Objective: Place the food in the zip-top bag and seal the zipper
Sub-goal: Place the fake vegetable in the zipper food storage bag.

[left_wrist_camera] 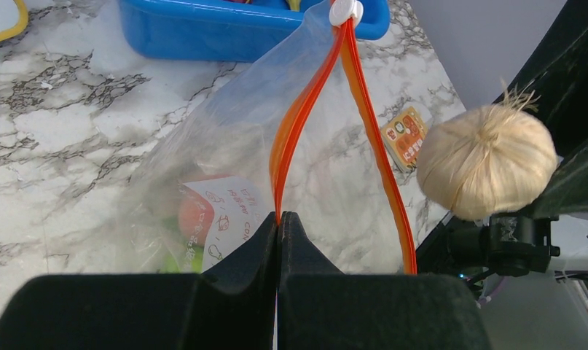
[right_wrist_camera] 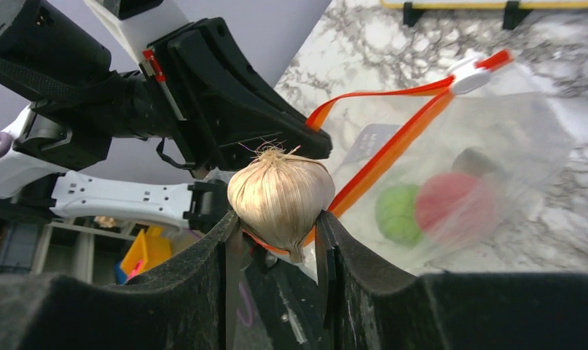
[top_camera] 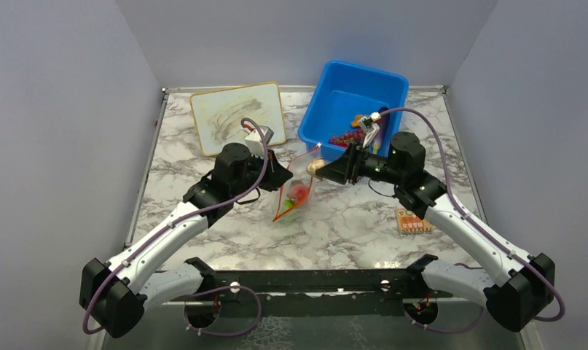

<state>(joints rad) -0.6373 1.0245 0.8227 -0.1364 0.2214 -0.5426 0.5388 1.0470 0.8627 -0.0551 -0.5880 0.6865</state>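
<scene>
Orange-red plastic runs along the mouth of the zip-top bag [left_wrist_camera: 225, 146]; this zipper [left_wrist_camera: 363, 124] splits into two strips that meet at a white slider [left_wrist_camera: 345, 11] at the far end, so the mouth stands open. The left gripper [left_wrist_camera: 278, 219] has its fingers pressed fully together on the middle of one strip, holding that lip of the bag up over the marble table [top_camera: 349, 226]. Inside the clear bag the right wrist view shows a green lime [right_wrist_camera: 398, 211] and a pink-red peach [right_wrist_camera: 455, 208] side by side near the bottom; a darker shape behind them is too blurred to name. The right gripper [right_wrist_camera: 278, 222] is partly closed, its two fingers clamped on the sides of the garlic [right_wrist_camera: 280, 193], root tuft upward; the garlic hangs in the air just beside the open mouth, on its right side, outside the bag; whether it touches the zipper I cannot tell. A blue bin [top_camera: 316, 109] sits at the back right of the table, just beyond the slider, with a dark red grape bunch [top_camera: 347, 138] and a few other toy pieces in it; an orange card [top_camera: 413, 220] lies flat near the right arm; a whiteboard [top_camera: 236, 117] lies at the back left, well apart from the bag.
</scene>
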